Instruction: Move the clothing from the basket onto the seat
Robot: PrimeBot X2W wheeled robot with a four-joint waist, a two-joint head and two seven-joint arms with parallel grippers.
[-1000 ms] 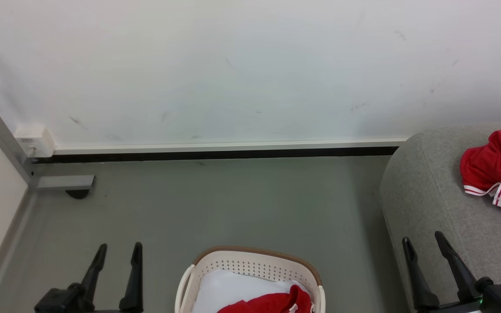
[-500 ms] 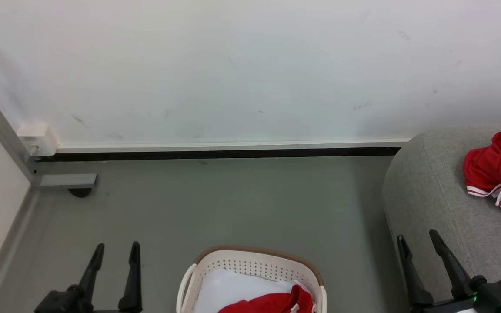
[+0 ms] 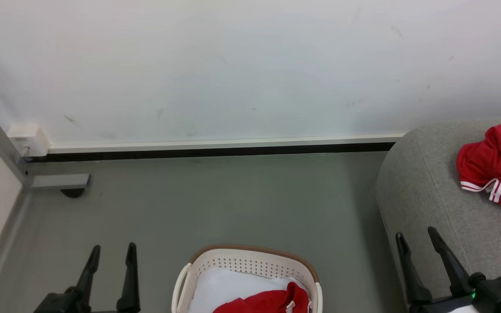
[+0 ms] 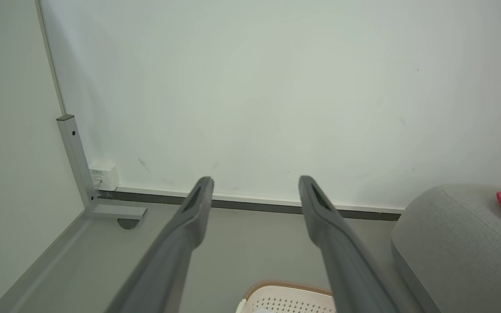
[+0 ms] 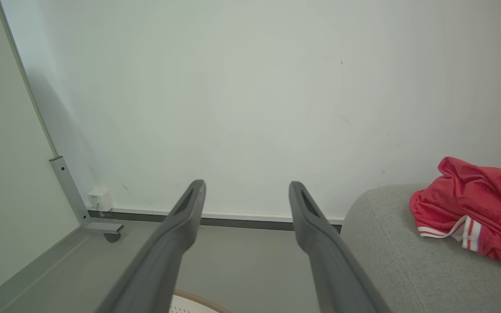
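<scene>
L gripper (image 3: 114,248) & R gripper (image 3: 415,232): both w/ jaws apart, empty, at near edge. One red garment (image 3: 496,167) lies crumpled on the grey upholstered, round-edged seat (image 3: 424,187), far right. Second red garment (image 3: 268,302) sits in the perforated cream plastic basket (image 3: 250,251), near centre, on a white pad (image 3: 228,287). Judged light, limp, prob. slick knit; best pinched at a raised fold.

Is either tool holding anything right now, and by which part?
Nothing is held. The left tool and right tool are both open and empty; one red garment lies on the seat, the other garment in the basket.
</scene>
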